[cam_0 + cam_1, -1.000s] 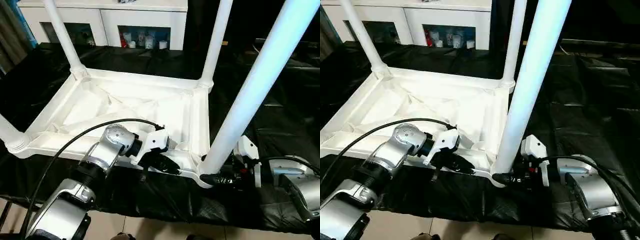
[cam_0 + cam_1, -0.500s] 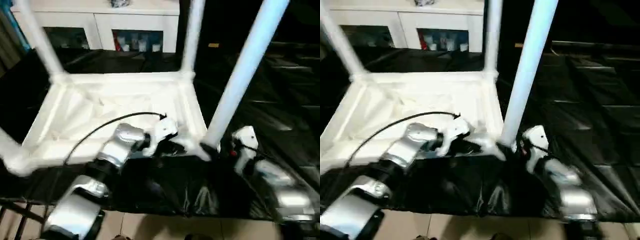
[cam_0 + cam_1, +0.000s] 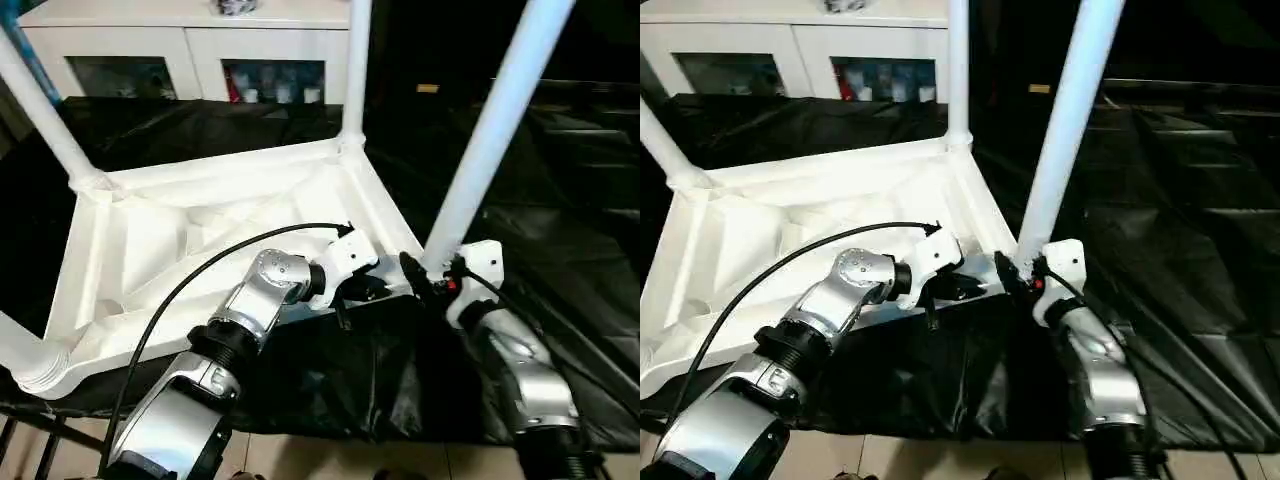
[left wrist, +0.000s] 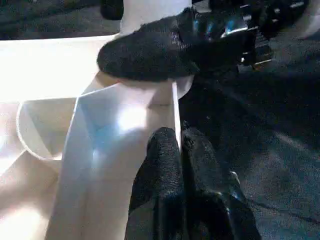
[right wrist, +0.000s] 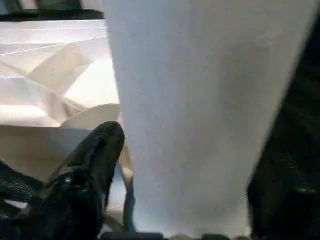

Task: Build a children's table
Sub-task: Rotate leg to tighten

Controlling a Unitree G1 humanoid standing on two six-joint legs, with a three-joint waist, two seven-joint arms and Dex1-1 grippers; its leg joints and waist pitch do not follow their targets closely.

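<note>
The children's table (image 3: 200, 230) lies upside down on black sheeting (image 3: 560, 260), legs up, the left end effector (image 3: 362, 292) pinched closed on its near rim, the right end effector (image 3: 428, 280) straddling the near-right leg (image 3: 490, 140), grip unclear.

A white cabinet (image 3: 190, 40) with glass doors stands behind the black-covered work surface (image 3: 560, 230)
</note>
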